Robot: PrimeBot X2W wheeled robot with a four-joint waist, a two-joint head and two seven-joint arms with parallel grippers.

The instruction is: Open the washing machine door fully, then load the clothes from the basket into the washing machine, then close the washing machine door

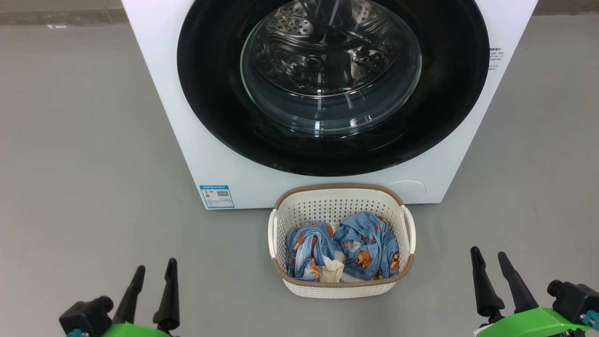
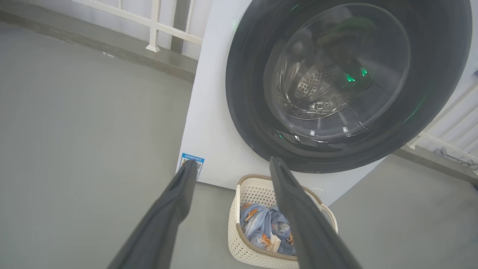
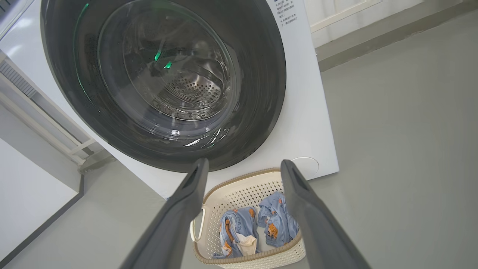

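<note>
The white washing machine (image 1: 196, 154) stands straight ahead, its round black-rimmed door (image 1: 444, 93) shut flat against the front, steel drum visible through the glass. On the floor just before it sits the cream basket (image 1: 341, 286) holding two blue bear-print clothes (image 1: 367, 245), side by side. My left gripper (image 1: 154, 267) is open at the lower left, well short and left of the basket. My right gripper (image 1: 489, 253) is open at the lower right. Both are empty. The wrist views show the door (image 2: 246, 93) (image 3: 257, 93) and basket (image 2: 241, 250) (image 3: 242, 259) beyond open fingers.
Bare grey floor (image 1: 84, 140) spreads on both sides of the machine. A blue label (image 1: 216, 196) sits at the machine's lower left corner. A white railing (image 2: 153, 26) runs along the wall behind the machine, and a white wall panel (image 3: 26, 186) stands to one side.
</note>
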